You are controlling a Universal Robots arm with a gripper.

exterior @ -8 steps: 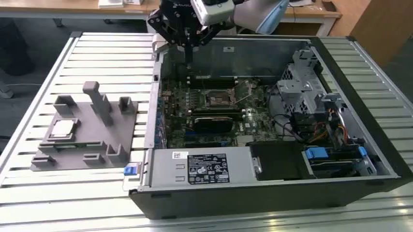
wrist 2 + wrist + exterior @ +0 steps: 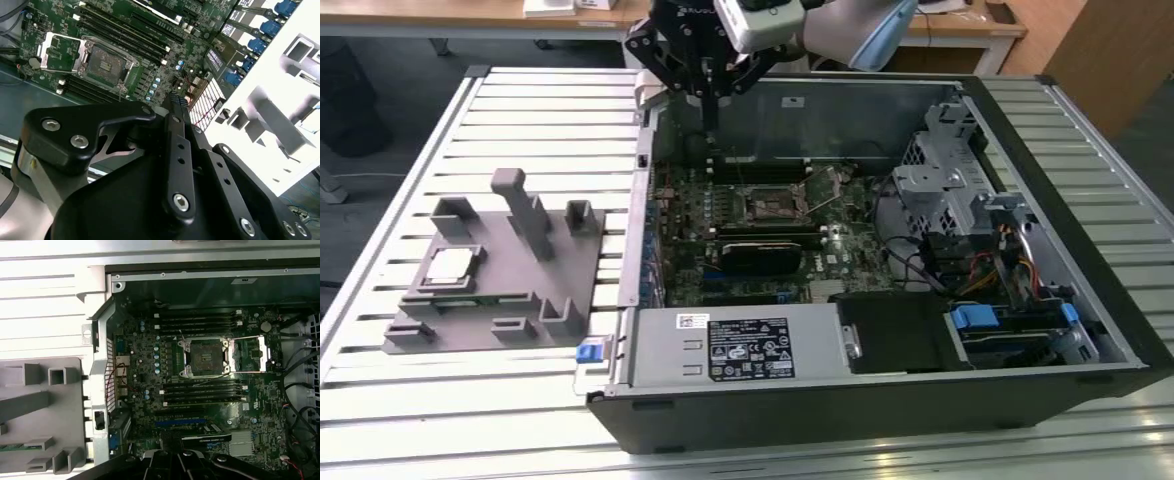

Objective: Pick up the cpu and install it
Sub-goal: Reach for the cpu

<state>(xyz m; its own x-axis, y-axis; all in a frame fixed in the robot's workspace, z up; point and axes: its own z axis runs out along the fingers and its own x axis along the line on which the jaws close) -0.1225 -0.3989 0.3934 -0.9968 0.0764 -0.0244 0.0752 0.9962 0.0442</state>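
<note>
Above the far edge of the open computer case [image 2: 854,412], the gripper [image 2: 711,125], fingers pressed together with nothing between them, well apart from the cpu [image 2: 450,265]. On the grey fixture [image 2: 507,292], toward its edge on the exterior view's left, the cpu lying flat in a shallow recess, silvery top up. On the slatted table [image 2: 454,400], fixture just beside the case. Inside the case, on the motherboard [image 2: 145,385], the socket [image 2: 205,357] uncovered, metal frame [image 2: 250,355] flipped aside.

One cpu [image 2: 450,265], one grey fixture [image 2: 520,292], one open computer case [image 2: 881,412], perhaps eight memory slots [image 2: 197,322].
</note>
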